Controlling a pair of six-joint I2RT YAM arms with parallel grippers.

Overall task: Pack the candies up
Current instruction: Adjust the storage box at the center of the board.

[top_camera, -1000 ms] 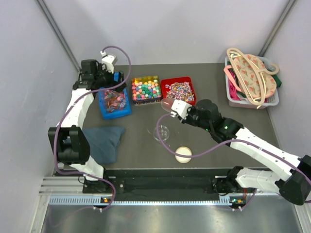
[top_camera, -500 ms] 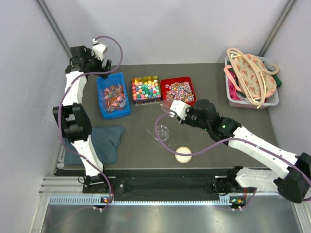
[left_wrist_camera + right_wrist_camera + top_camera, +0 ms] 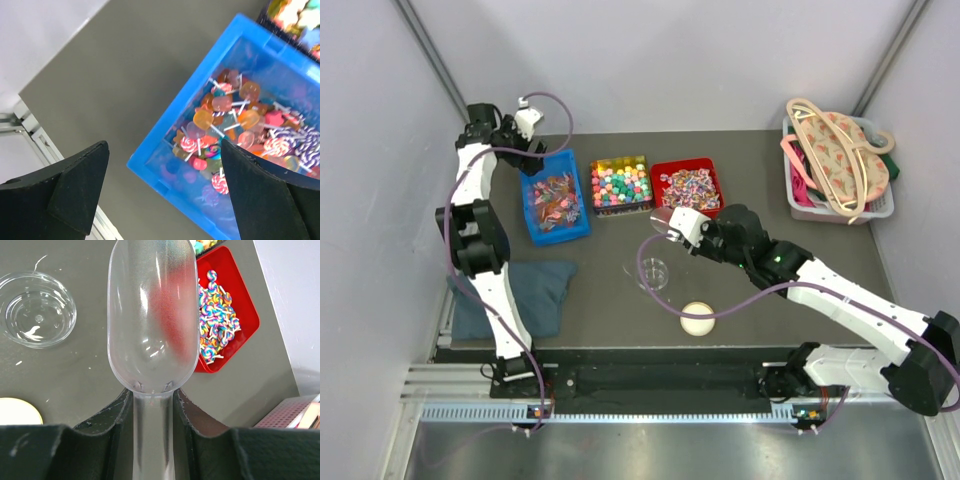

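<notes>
Lying nearest the arm bases, a cream lid [image 3: 697, 318] sits just short of a clear round dish [image 3: 655, 272] on the dark table [image 3: 590, 300]. Beyond them the right gripper [image 3: 152, 412] pinches the handle of a clear plastic scoop [image 3: 152, 320]. Farther back the candies [image 3: 620, 186] fill a blue tray [image 3: 557, 236], a middle tray [image 3: 620, 159] and a red tray [image 3: 685, 162] set in a row, and the left gripper [image 3: 165, 185] hangs with jaws spread wide at the blue tray's far-left corner.

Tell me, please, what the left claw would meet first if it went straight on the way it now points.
Most likely the blue tray: the open left claw frames its far-left corner, with the lollipops just inside. Depth is unclear, so it might touch the table beside that corner instead.
</notes>
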